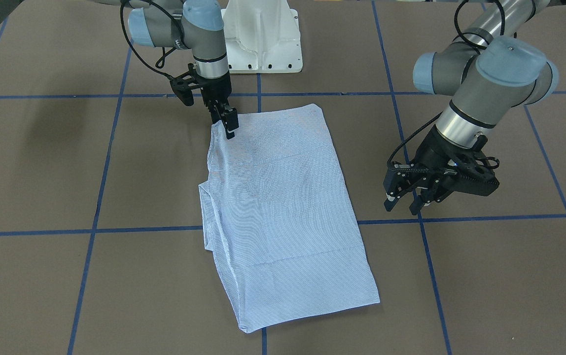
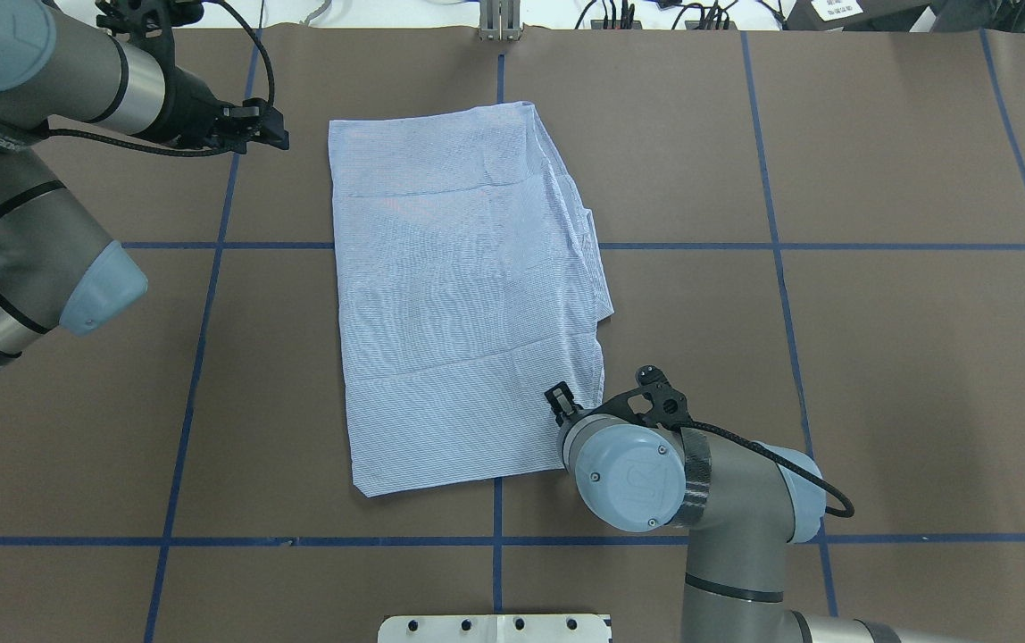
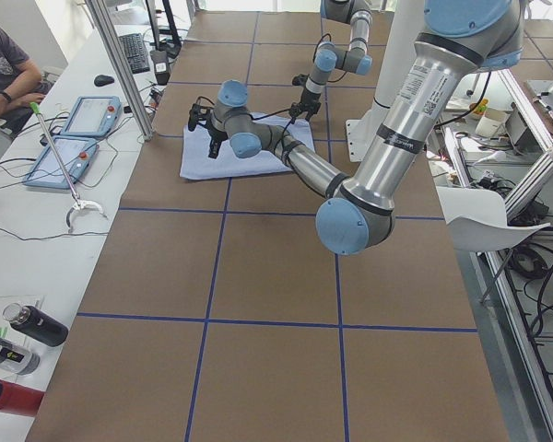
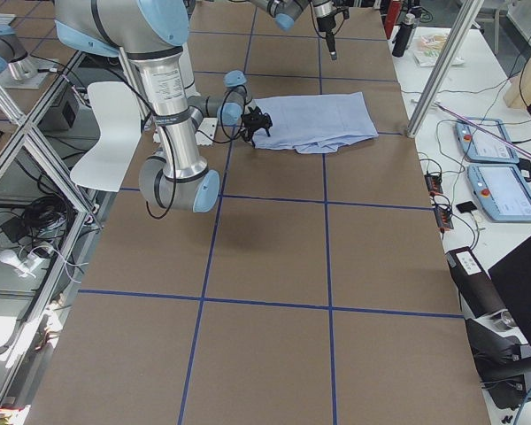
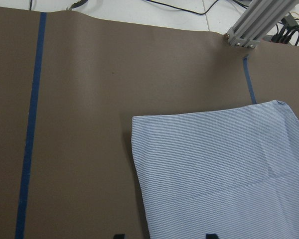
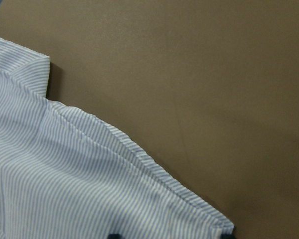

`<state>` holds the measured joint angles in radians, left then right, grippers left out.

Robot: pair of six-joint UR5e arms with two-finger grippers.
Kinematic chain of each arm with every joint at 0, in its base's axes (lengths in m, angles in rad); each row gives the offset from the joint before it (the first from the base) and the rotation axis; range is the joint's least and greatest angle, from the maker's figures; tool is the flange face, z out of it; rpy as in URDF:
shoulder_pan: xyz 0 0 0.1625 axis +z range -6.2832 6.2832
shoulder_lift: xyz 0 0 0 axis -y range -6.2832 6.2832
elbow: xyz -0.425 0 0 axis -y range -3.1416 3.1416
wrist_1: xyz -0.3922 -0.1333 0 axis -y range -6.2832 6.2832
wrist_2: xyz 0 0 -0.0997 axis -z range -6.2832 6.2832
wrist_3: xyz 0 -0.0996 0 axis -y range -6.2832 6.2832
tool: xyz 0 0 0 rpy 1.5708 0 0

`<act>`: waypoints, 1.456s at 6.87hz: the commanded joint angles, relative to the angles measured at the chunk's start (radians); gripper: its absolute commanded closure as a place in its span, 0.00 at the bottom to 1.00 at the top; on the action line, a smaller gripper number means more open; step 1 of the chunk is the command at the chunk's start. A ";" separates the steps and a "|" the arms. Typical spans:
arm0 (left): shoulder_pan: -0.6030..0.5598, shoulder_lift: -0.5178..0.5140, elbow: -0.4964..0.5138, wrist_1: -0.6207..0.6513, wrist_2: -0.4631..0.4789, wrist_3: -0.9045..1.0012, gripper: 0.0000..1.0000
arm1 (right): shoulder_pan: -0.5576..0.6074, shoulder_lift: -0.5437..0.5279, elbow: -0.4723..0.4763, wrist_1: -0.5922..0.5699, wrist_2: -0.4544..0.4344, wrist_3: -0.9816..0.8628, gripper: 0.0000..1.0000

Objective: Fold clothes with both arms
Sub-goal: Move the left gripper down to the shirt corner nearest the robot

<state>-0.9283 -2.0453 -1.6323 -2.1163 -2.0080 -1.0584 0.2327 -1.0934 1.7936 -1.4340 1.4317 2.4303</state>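
The light blue striped shirt (image 1: 283, 197) (image 2: 459, 295) lies folded into a long rectangle flat on the brown table. My right gripper (image 1: 229, 129) stands over the shirt's corner nearest the robot base. In the right wrist view its two fingertips (image 6: 113, 235) show wide apart, open, with the shirt's layered edge (image 6: 139, 159) between them. My left gripper (image 1: 402, 207) (image 2: 273, 134) hangs open above bare table, apart from the shirt. The left wrist view shows the shirt's far corner (image 5: 224, 169) just ahead of its spread fingertips (image 5: 118, 235).
The white pedestal base (image 1: 263, 39) (image 2: 495, 628) sits at the robot's edge. Blue tape lines (image 2: 209, 268) grid the table. An aluminium post (image 5: 254, 22) stands at the far edge. A person (image 3: 5, 64), pendants (image 3: 74, 138) and bottles (image 3: 28, 327) are at a side bench.
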 commanded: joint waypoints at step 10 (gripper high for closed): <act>0.439 0.158 -0.284 -0.109 0.214 -0.755 0.39 | -0.067 0.007 0.148 -0.166 -0.022 0.111 1.00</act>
<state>-0.6113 -1.9711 -1.8037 -2.2219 -1.8570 -1.6869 0.1890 -1.0854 1.9328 -1.5860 1.4194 2.5293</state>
